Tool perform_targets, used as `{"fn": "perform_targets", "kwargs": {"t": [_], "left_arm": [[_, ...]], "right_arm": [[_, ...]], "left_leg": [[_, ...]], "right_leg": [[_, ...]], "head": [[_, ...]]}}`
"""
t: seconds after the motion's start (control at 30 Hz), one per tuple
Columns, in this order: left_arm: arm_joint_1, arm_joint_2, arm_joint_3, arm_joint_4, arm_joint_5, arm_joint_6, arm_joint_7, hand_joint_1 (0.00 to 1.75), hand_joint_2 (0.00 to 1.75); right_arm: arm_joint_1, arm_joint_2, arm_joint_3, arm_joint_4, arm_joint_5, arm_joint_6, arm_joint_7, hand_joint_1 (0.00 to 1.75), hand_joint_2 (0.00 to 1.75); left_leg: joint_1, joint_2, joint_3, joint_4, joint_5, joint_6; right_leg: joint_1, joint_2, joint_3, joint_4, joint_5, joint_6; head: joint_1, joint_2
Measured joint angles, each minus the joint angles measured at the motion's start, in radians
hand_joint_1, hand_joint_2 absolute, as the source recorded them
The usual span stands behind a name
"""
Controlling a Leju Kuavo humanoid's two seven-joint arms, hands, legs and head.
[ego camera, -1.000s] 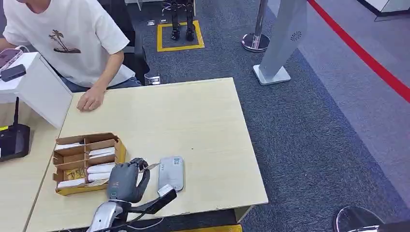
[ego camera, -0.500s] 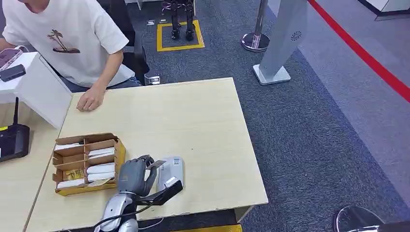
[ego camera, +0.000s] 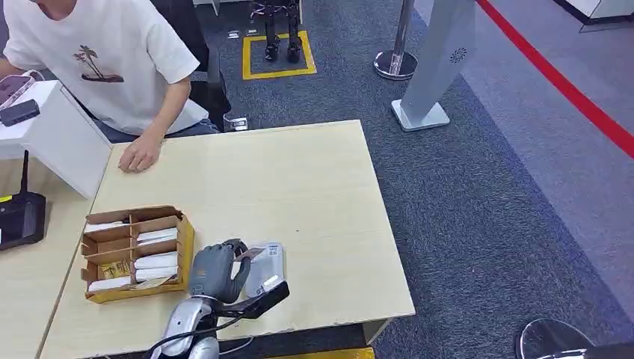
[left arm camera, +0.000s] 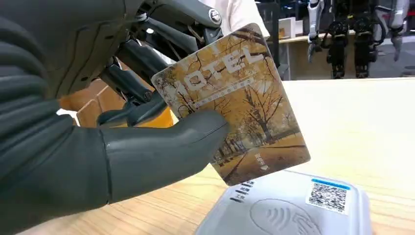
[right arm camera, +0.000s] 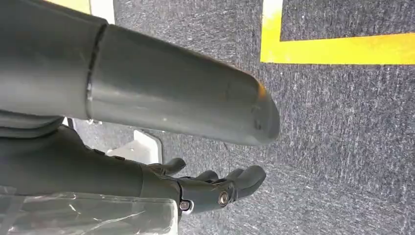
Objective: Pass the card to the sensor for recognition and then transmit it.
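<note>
Card (left arm camera: 235, 103), printed with autumn trees and the word "MOTEL", is pinched in the left hand (ego camera: 217, 271) between the thick thumb and the darker fingers (left arm camera: 142, 66), and it hangs tilted just above the sensor (left arm camera: 288, 208) without plainly touching it. In the head view the card (ego camera: 250, 253) sits over the far-left part of the grey sensor (ego camera: 268, 269), which lies flat on the counter (ego camera: 299, 187) near its 6 o'clock edge. The sensor carries a wireless-wave mark and a QR code sticker on its top face.

At 9 o'clock from the left hand stands a cardboard box (ego camera: 134, 254) with divided compartments holding white card packets. At 11 o'clock on the counter a person (ego camera: 105, 60) in a white T-shirt rests a hand (ego camera: 140, 155) on the wood. A black device with an antenna (ego camera: 21, 217) sits at the far 9 o'clock side.

The right hand (right arm camera: 215, 188) hangs over grey carpet (right arm camera: 342, 122) with yellow floor tape (right arm camera: 337, 46), its fingers loosely apart and holding nothing.
</note>
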Motion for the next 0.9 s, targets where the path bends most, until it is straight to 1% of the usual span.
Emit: {"fn": "perform_targets", "kwargs": {"t": [0.17, 0.67, 0.9], "left_arm": [[0.009, 0.0, -0.019, -0.008, 0.002, -0.002, -0.003, 1.75, 1.75], [0.042, 0.007, -0.042, -0.041, 0.018, -0.011, -0.003, 1.75, 1.75], [0.053, 0.016, -0.042, -0.052, 0.027, -0.021, 0.01, 1.75, 1.75]], "right_arm": [[0.0, 0.0, 0.0, 0.0, -0.005, 0.0, 0.0, 0.0, 0.0], [0.0, 0.0, 0.0, 0.0, -0.015, 0.0, 0.0, 0.0, 0.0], [0.001, 0.0, 0.0, 0.0, -0.022, -0.002, -0.003, 0.0, 0.0]], "left_leg": [[0.0, 0.0, 0.0, 0.0, 0.0, 0.0], [0.0, 0.0, 0.0, 0.0, 0.0, 0.0], [0.0, 0.0, 0.0, 0.0, 0.0, 0.0]], "right_leg": [[0.0, 0.0, 0.0, 0.0, 0.0, 0.0], [0.0, 0.0, 0.0, 0.0, 0.0, 0.0], [0.0, 0.0, 0.0, 0.0, 0.0, 0.0]], "head": [[0.0, 0.0], [0.0, 0.0], [0.0, 0.0]]}}
